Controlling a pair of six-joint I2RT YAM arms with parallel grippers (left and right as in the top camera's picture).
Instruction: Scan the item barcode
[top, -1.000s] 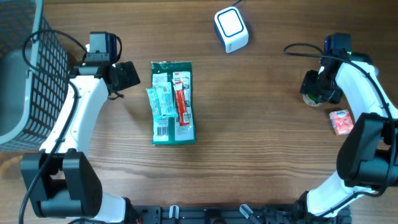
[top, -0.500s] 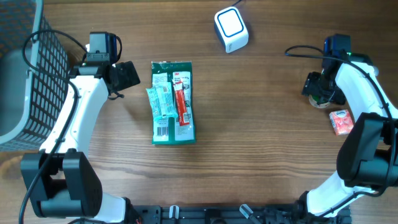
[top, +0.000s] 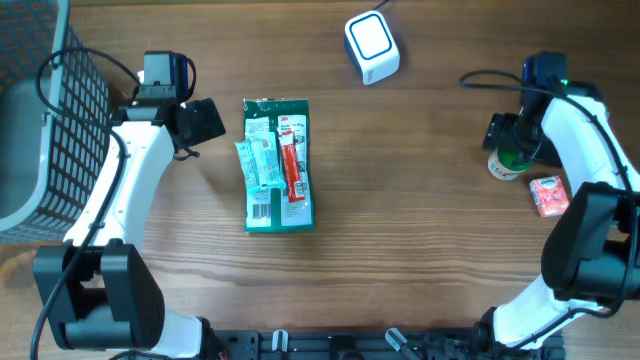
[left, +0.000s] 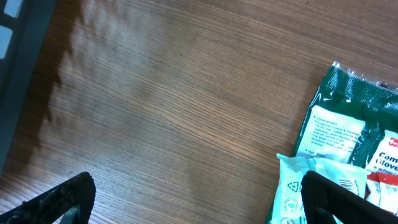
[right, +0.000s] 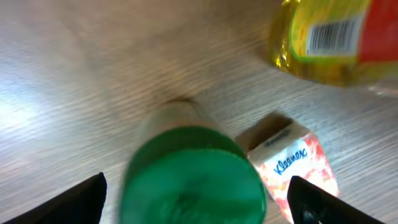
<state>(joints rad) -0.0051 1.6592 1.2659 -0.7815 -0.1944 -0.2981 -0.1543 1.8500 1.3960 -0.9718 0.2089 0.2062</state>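
A white barcode scanner (top: 372, 45) with a blue face sits at the back of the table. A jar with a green lid (top: 507, 165) stands upright at the right. My right gripper (top: 503, 138) hovers just above it, open, its fingers (right: 87, 200) wide on both sides of the green lid (right: 193, 177) without touching. A flat green package (top: 278, 165) with smaller packets on top lies left of centre. My left gripper (top: 205, 120) is open over bare wood beside the package's top left corner (left: 348, 143), holding nothing.
A small Kleenex pack (top: 549, 195) lies right of the jar, close to it (right: 292, 158). A yellow bottle with a barcode (right: 336, 40) lies beyond the jar in the right wrist view. A grey wire basket (top: 40, 120) stands at the far left edge.
My right gripper has opened and drawn back a little from the jar, which now stands free and shows more below it. The left arm has not moved.
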